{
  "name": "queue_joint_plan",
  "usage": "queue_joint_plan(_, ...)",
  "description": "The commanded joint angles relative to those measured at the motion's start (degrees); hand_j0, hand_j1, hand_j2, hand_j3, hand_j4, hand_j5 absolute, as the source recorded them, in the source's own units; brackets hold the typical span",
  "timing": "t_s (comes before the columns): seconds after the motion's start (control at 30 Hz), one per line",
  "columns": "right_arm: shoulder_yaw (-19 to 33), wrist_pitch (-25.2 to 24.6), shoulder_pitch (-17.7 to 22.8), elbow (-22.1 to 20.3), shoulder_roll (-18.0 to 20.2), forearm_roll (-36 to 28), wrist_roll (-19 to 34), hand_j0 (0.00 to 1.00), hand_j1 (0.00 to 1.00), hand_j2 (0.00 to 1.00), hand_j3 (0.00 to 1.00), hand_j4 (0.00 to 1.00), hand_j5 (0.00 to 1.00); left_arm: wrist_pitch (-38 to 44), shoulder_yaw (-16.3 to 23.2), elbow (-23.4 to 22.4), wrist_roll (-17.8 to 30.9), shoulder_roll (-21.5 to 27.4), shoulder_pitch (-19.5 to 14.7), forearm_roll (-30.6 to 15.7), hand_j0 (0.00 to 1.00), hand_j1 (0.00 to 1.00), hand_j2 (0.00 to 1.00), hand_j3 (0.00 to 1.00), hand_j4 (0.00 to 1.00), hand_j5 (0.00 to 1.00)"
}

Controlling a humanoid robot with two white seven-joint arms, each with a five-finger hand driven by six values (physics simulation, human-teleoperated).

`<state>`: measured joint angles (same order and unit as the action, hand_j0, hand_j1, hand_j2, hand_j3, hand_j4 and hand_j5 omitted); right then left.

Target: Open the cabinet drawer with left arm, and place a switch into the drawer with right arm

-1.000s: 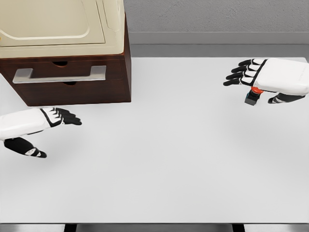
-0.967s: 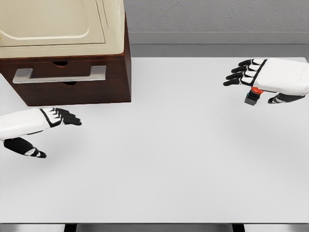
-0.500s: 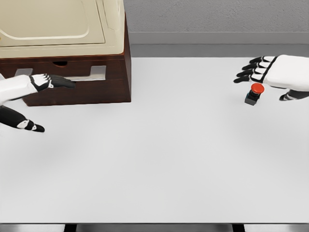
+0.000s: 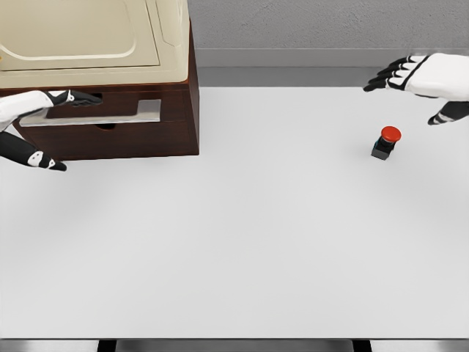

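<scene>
The left hand (image 4: 33, 117) reaches in at the far left, its fingers stretched out flat over the left end of the drawer's metal handle (image 4: 91, 113) and its thumb hanging well below; it looks released, not clenched on the bar, though whether the fingertips touch the drawer front cannot be told. The drawer (image 4: 102, 107) sits flush in the dark wooden cabinet (image 4: 157, 136), so it reads as not yet opened. The right hand (image 4: 425, 79) hovers near the upper right edge, fingers spread and holding nothing. The switch (image 4: 385, 142), a small dark box with a red button on top, stands upright on the white worktop (image 4: 242, 242), below that hand and clear of it, well apart from the cabinet. By my judgement the task is barely begun: gripping and pulling the handle is left, then picking up the switch and carrying it across into the drawer.
</scene>
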<state>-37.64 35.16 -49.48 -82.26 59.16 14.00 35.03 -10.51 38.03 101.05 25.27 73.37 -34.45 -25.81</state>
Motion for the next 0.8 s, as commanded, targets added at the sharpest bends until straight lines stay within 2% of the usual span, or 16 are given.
queue_joint_plan(0.0,-0.86,-0.16,0.00,2.10,-0.72,-0.20,-0.03,1.00,1.00,1.00,1.00,1.00,1.00,3.22,-0.06,0.03,0.84,-0.25,-0.09,-0.47,0.96,0.96,0.96,0.96,0.96,0.96)
queue_joint_plan(0.1,-1.03,-0.16,-0.18,2.89,-1.24,0.15,-0.03,1.00,1.00,1.00,1.00,1.00,1.00,4.80,-0.06,-0.06,0.93,-0.60,-0.18,-0.38,0.96,0.96,0.96,0.96,0.96,0.96)
queue_joint_plan(0.23,-4.02,-0.16,-2.37,4.91,-2.56,0.24,-0.03,1.00,1.00,1.00,1.00,1.00,1.00,6.65,0.03,0.03,0.57,-0.60,-0.44,-0.21,0.95,0.95,0.95,0.95,0.95,0.95)
queue_joint_plan(0.57,-6.57,-0.16,-2.46,8.78,-4.06,1.02,-0.03,1.00,1.00,1.00,1.00,1.00,1.00,11.66,0.12,-0.06,0.57,-1.92,-0.44,-0.30,0.96,0.96,0.96,0.96,0.96,0.96)
queue_joint_plan(0.77,-6.75,-0.16,-2.46,8.87,-4.50,1.55,-0.03,1.00,1.00,1.00,1.00,1.00,1.00,13.59,0.21,-0.06,0.40,-1.92,-0.53,0.23,0.96,0.96,0.96,0.96,0.96,0.96)
